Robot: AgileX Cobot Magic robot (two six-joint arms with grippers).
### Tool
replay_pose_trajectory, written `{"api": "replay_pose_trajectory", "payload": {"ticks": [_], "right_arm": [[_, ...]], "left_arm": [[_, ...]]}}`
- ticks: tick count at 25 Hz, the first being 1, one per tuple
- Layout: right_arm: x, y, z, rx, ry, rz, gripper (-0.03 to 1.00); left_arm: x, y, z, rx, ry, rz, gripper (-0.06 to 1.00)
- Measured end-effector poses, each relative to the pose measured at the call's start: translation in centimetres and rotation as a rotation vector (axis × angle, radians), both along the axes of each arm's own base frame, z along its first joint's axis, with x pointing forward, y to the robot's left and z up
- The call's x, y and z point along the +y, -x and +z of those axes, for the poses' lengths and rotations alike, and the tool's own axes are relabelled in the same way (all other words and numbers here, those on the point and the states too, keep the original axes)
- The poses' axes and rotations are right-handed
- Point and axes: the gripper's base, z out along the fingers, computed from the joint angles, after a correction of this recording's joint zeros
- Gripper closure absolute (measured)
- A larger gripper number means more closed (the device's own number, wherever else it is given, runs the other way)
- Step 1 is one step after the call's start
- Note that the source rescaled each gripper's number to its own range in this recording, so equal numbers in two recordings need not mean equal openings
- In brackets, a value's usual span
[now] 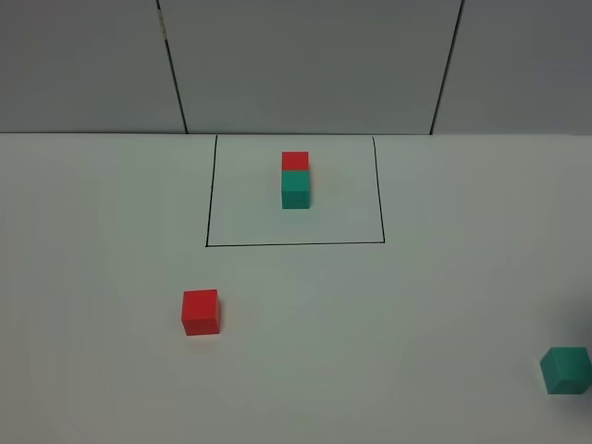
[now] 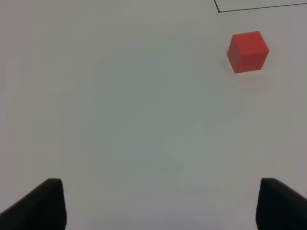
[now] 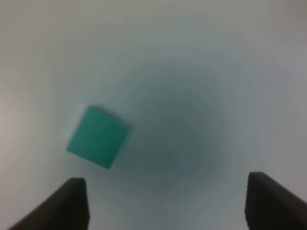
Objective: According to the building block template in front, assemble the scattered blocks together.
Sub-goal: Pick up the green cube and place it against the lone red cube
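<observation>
Here's the white table [image 1: 388, 351], and the thing to steer by is the black outline [image 1: 296, 244] drawn on it near the back wall. Inside that outline sits the template pair [image 1: 296, 180]: a red cube touching a teal one. The red is on the far side and the teal on the near side, and both are tucked toward the outline's rear line, about midway between its side lines.

Now the loose pieces. The red cube [image 1: 201, 312] lies outside the outline, nearer to us than its front line and just off its front left corner. It stands flat on the table, touching nothing. From the left wrist camera the same red cube [image 2: 248, 51] shows close to that corner of the outline.

The left claw [image 2: 160, 205] is open. Its two dark fingertips are spread wide with only bare table between them, and the red cube is well ahead of them and off to one side.

The teal cube [image 1: 566, 370] is well away from the outline, far out past its front right corner, right at the edge of the overhead picture.

The right claw [image 3: 168, 201] is spread open too and grips nothing. Its view is blurred, but the teal cube [image 3: 98, 137] is plain enough, turned at an angle, ahead of the fingertips and closer to one of them, not between them.
</observation>
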Motion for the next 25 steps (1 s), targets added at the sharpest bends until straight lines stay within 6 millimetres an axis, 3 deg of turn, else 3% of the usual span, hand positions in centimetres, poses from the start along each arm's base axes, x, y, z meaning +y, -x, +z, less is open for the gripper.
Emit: {"api": "replay_pose_trajectory", "payload": {"ticks": [5, 14, 25], "right_arm": [[0.0, -1.2, -1.5, 0.050, 0.023, 0.032, 0.19], [0.1, -1.7, -3.0, 0.165, 0.135, 0.264, 0.19], [2.3, -2.4, -5.1, 0.272, 0.216, 0.503, 0.19]], "left_arm": [[0.0, 0.0, 0.0, 0.000, -0.001, 0.001, 0.17], [0.0, 0.0, 0.0, 0.000, -0.002, 0.001, 0.17], [0.0, 0.0, 0.0, -0.001, -0.002, 0.001, 0.17]]}}
